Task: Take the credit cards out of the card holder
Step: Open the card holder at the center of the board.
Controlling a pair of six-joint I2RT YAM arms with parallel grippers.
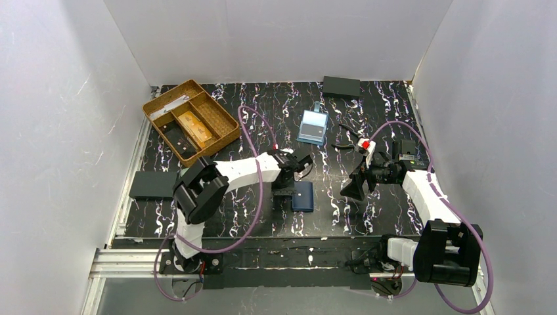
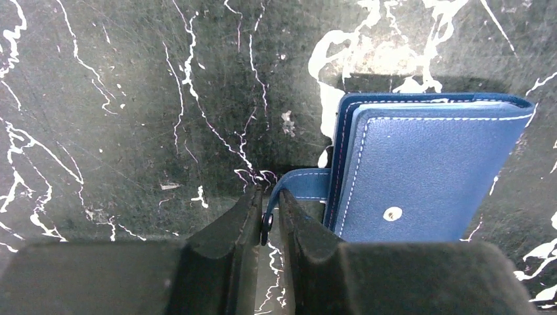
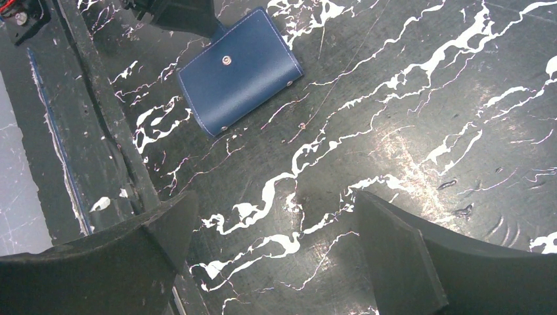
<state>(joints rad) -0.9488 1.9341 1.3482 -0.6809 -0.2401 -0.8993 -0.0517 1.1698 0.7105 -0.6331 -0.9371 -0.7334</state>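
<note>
The folded card holder [image 2: 427,170], just beside the left claw [image 2: 269,205], is hiding its inside. Its near edge is running under the claw's body, and its snap tab [image 2: 303,184] is sitting half-covered between the claw's fingers [image 2: 226,236].

- The holder [image 1: 303,196] lies on the table [image 1: 381,210].
- The left gripper [image 2: 268,222] touches its left side.
- The right gripper [image 1: 355,188] is off to its right.
- A tray [image 1: 167,93] sits back left.

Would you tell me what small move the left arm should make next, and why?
Probably raise the left end effector to swing the card holder open: it is shut on the snap tab, already unsnapped, while the holder lies folded with no cards showing.
</note>
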